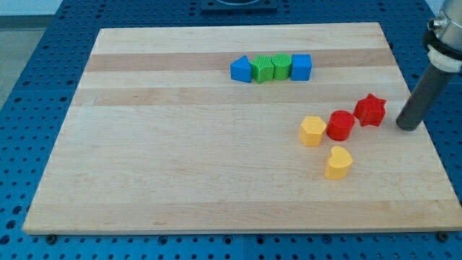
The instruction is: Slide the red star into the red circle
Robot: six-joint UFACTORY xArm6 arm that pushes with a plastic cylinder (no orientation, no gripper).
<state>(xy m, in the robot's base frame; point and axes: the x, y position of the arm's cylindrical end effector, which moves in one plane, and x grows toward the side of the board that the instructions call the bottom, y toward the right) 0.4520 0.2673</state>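
The red star [370,109] lies at the view's right on the wooden board [180,166]. The red circle [340,125] sits just to its lower left, almost touching it. My tip [408,127] stands on the board to the right of the red star, a short gap away from it. The dark rod rises from the tip to the view's upper right corner.
A yellow hexagon-like block [312,131] touches the red circle's left side. A yellow heart-like block [338,162] lies below them. A row of a blue block [242,68], two green blocks [272,68] and a blue cube [301,67] lies near the top middle. The board's right edge is close to my tip.
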